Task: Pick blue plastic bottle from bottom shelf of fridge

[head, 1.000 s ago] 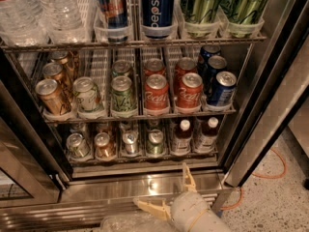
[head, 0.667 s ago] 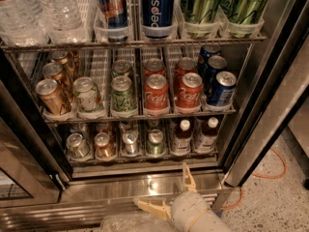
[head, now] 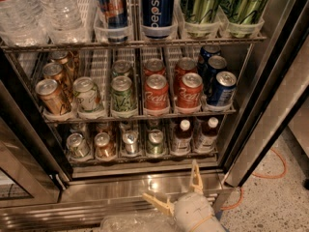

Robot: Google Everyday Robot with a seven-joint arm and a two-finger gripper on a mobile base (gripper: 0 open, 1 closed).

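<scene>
The fridge (head: 273,76) stands open in the camera view. On its bottom shelf (head: 140,159) two small plastic bottles with white caps and dark drink stand at the right end, one (head: 182,136) beside the other (head: 207,134); I cannot tell which is the blue plastic bottle. Several cans fill the lanes to their left. My gripper (head: 169,179) is at the bottom centre, below and in front of the shelf. It is open and empty, one finger (head: 195,176) pointing up at the fridge sill, the other pointing left.
The rack above holds red Coca-Cola cans (head: 156,94), green and gold cans and blue cans (head: 220,87). The top rack holds water bottles (head: 58,6) and a Pepsi can (head: 157,6). The steel sill (head: 120,186) lies below. An orange cable (head: 276,169) lies on the floor.
</scene>
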